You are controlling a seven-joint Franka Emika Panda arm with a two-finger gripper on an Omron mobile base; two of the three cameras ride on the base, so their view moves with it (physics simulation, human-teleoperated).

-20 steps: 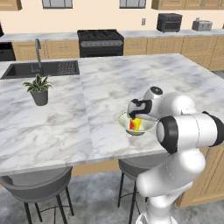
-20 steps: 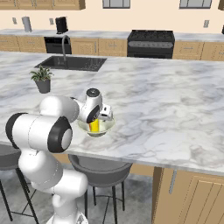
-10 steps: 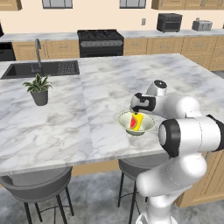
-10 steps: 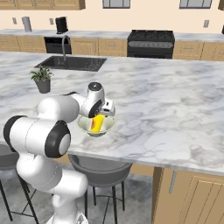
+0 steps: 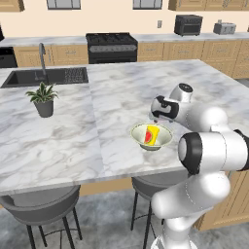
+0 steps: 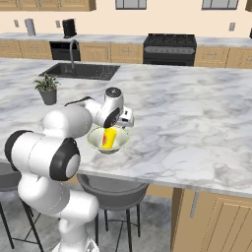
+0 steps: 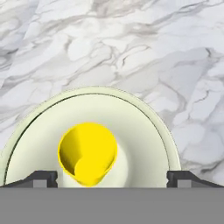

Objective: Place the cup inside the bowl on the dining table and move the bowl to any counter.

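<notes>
The yellow cup [image 5: 152, 135] with its red patch lies tilted inside the pale cream-green bowl [image 5: 138, 131], near the front edge of the marble dining table [image 5: 112, 102]. My gripper [image 5: 157, 116] hangs just above and behind the bowl's far right rim, open and holding nothing. In the hand view the cup [image 7: 87, 153] shows its open mouth inside the bowl [image 7: 144, 127], with my fingertips [image 7: 43, 178] wide apart on either side of my gripper [image 7: 113, 178]. From the right base view the cup [image 6: 109, 138] rests in the bowl [image 6: 96, 141] below my gripper [image 6: 123, 121].
A small potted plant [image 5: 44, 99] stands on the table's left part, with a sink [image 5: 44, 77] and faucet behind it. Grey stools [image 5: 39, 204] sit under the front edge. Wall counters [image 5: 160, 38] with a stove [image 5: 111, 46] run along the back.
My gripper has let go of the cup and drawn up and back from the bowl. The cup now lies loose in the bowl.
</notes>
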